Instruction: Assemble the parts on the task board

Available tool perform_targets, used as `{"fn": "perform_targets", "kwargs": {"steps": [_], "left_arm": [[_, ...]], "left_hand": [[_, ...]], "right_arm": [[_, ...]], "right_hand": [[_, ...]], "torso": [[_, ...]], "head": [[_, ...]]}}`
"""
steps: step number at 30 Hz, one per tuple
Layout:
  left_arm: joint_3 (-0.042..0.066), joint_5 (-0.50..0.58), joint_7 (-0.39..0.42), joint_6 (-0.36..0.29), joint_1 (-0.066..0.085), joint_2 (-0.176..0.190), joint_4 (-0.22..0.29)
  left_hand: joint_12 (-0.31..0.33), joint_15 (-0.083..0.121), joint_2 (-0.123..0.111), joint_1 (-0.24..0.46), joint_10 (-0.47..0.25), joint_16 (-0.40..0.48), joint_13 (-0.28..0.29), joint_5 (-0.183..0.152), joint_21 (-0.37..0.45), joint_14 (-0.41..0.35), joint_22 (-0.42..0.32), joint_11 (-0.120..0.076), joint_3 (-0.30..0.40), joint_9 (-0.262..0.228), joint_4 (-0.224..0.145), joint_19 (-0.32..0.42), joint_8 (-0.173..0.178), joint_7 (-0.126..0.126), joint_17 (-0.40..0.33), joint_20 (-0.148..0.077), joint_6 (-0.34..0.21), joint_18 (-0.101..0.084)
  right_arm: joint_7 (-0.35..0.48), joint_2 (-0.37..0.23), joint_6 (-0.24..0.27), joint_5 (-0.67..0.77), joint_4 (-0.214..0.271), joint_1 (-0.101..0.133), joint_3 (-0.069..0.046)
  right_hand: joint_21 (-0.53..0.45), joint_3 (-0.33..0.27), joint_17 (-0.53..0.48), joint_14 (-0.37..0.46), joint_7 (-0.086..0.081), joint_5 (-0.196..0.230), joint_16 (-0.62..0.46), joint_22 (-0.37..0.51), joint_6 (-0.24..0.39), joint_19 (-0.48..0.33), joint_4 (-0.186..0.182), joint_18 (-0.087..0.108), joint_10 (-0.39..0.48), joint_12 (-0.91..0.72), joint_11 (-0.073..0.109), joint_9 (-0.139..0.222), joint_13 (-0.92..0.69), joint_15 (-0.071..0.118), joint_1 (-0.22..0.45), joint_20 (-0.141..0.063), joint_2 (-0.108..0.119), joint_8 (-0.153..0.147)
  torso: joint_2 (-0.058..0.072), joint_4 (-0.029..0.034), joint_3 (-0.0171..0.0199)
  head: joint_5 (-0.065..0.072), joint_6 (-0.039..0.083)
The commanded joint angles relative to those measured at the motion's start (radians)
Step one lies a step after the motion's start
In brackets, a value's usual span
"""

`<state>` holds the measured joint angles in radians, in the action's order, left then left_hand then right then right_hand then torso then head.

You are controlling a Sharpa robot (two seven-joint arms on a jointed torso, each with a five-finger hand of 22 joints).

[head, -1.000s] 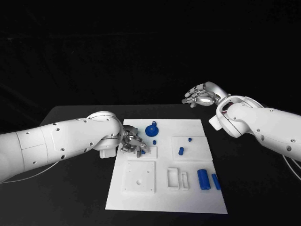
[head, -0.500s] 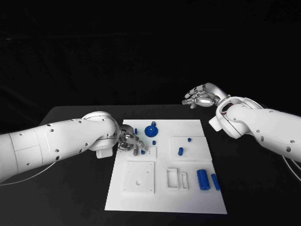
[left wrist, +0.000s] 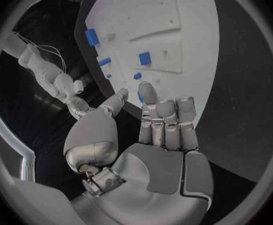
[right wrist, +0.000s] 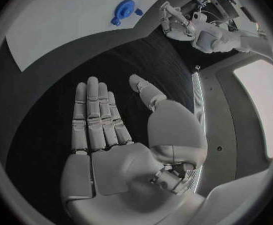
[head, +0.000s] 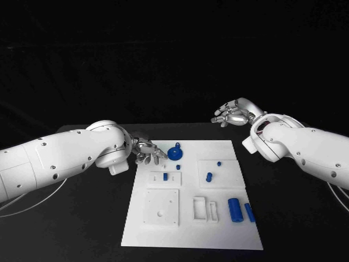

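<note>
We find the left hand (head: 149, 151) open, holding nothing, at the task board (head: 222, 234) edge on the bench. The parts (head: 235, 208) look light, rigid and smooth; we would pinch their sides. Farther off, the right hand (head: 236, 112) hovers open.

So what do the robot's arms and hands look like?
Both arms are fat, smooth white shells dotted with small dark screw holes. Thin pale cables hang under the left arm and the right arm. The left hand and right hand are shiny silver metal, with jointed fingers and a rounded thumb base.
</note>
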<state>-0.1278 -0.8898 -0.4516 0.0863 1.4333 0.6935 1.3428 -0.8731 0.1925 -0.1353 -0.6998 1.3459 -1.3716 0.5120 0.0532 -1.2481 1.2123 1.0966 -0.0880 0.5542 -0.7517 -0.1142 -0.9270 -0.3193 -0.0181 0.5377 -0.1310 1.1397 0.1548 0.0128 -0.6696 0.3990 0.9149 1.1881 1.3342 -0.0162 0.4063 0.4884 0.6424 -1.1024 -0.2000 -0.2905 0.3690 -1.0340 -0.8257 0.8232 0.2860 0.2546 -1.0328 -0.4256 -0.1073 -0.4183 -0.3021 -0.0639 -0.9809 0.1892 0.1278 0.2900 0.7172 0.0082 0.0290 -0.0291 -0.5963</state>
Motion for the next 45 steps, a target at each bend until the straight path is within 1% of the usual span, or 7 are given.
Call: {"fn": "perform_targets", "kwargs": {"steps": [1,6,14,22,33,36,45], "left_arm": [[0.002,0.027,0.011,-0.029,0.011,-0.008,-0.022],[0.002,0.017,0.009,-0.009,0.014,-0.036,-0.098],[0.003,-0.009,0.007,0.028,0.015,-0.104,-0.242],[0.003,-0.022,0.025,0.065,0.013,-0.168,-0.345],[0.003,-0.022,0.026,0.102,0.009,-0.198,-0.409],[0.003,-0.023,0.026,0.120,0.009,-0.206,-0.423],[0.003,-0.023,0.038,0.130,-0.010,-0.228,-0.462]], "left_hand": [[0.023,-0.006,-0.004,-0.017,-0.022,0.025,-0.010,0.004,0.015,-0.015,-0.009,0.007,0.001,0.007,-0.009,0.013,0.019,-0.012,-0.013,-0.111,-0.034,-0.022],[0.044,-0.021,-0.015,-0.028,-0.043,0.045,-0.016,0.003,0.030,-0.021,-0.018,0.022,0.000,0.014,-0.002,0.022,0.043,-0.028,-0.024,-0.106,-0.079,-0.032],[0.049,-0.025,-0.016,-0.025,-0.049,0.052,-0.016,0.001,0.036,-0.024,-0.023,0.027,-0.003,0.012,0.017,0.026,0.044,-0.032,-0.029,-0.104,-0.086,-0.037],[0.067,-0.038,-0.012,-0.032,-0.077,0.069,-0.019,0.000,0.052,-0.048,-0.028,0.039,-0.008,0.014,0.027,0.048,0.059,-0.045,-0.037,-0.100,-0.117,-0.045],[0.068,-0.041,-0.014,-0.030,-0.081,0.069,-0.019,-0.001,0.054,-0.052,-0.029,0.042,-0.015,0.013,0.032,0.052,0.060,-0.048,-0.038,-0.099,-0.122,-0.049],[0.068,-0.041,-0.013,-0.030,-0.081,0.069,-0.018,-0.001,0.054,-0.052,-0.029,0.042,-0.015,0.013,0.032,0.052,0.060,-0.048,-0.038,-0.099,-0.122,-0.049],[0.068,-0.042,-0.009,-0.032,-0.083,0.069,-0.018,-0.001,0.055,-0.055,-0.029,0.043,-0.018,0.013,0.033,0.055,0.061,-0.049,-0.037,-0.099,-0.125,-0.050]], "right_arm": [[0.007,0.003,-0.005,0.003,-0.002,0.000,-0.001],[0.007,0.004,-0.006,0.003,-0.006,0.000,-0.001],[0.008,0.006,-0.007,0.002,-0.007,-0.001,-0.001],[0.009,0.009,-0.007,0.001,-0.007,-0.001,-0.001],[0.009,0.010,-0.007,0.001,-0.004,-0.001,-0.001],[0.009,0.009,-0.007,0.001,-0.003,-0.001,-0.001],[0.010,0.009,-0.007,-0.001,-0.001,-0.001,-0.001]], "right_hand": [[-0.005,0.000,0.001,0.005,0.000,0.003,-0.006,-0.001,0.006,-0.007,0.001,0.007,0.004,0.006,-0.001,0.002,0.002,-0.004,-0.009,0.000,0.002,0.004],[-0.005,0.000,0.002,0.005,0.000,0.003,-0.007,-0.001,0.006,-0.007,0.001,0.007,0.005,0.006,-0.001,0.002,0.002,-0.005,-0.009,0.001,0.002,0.004],[-0.006,0.000,0.002,0.006,0.000,0.003,-0.008,-0.002,0.006,-0.008,0.001,0.007,0.005,0.006,-0.001,0.002,0.004,-0.005,-0.009,0.001,0.002,0.004],[-0.006,0.000,0.003,0.006,0.000,0.003,-0.008,-0.002,0.006,-0.009,0.000,0.007,0.005,0.006,-0.002,0.002,0.005,-0.005,-0.009,0.002,0.002,0.004],[-0.006,-0.001,0.003,0.006,0.000,0.002,-0.009,-0.003,0.006,-0.010,0.000,0.007,0.005,0.006,-0.002,0.003,0.006,-0.005,-0.008,0.002,0.002,0.004],[-0.006,-0.001,0.004,0.006,0.000,0.002,-0.009,-0.003,0.006,-0.010,0.000,0.007,0.005,0.006,-0.002,0.003,0.006,-0.006,-0.008,0.002,0.002,0.004],[-0.006,-0.001,0.004,0.007,0.000,0.002,-0.010,-0.003,0.006,-0.011,-0.001,0.007,0.005,0.006,-0.002,0.003,0.007,-0.006,-0.008,0.003,0.002,0.004]], "torso": [[0.000,0.0012,0.0004],[0.001,0.0000,-0.0004],[0.002,-0.0007,0.0003],[0.004,-0.0026,0.0009],[0.009,-0.0069,0.0010],[0.008,-0.0057,0.0007],[0.008,-0.0051,-0.0009]], "head": [[0.000,0.004],[-0.002,0.008],[-0.004,0.014],[-0.003,0.014],[-0.004,0.015],[-0.002,0.013],[0.001,0.009]]}}
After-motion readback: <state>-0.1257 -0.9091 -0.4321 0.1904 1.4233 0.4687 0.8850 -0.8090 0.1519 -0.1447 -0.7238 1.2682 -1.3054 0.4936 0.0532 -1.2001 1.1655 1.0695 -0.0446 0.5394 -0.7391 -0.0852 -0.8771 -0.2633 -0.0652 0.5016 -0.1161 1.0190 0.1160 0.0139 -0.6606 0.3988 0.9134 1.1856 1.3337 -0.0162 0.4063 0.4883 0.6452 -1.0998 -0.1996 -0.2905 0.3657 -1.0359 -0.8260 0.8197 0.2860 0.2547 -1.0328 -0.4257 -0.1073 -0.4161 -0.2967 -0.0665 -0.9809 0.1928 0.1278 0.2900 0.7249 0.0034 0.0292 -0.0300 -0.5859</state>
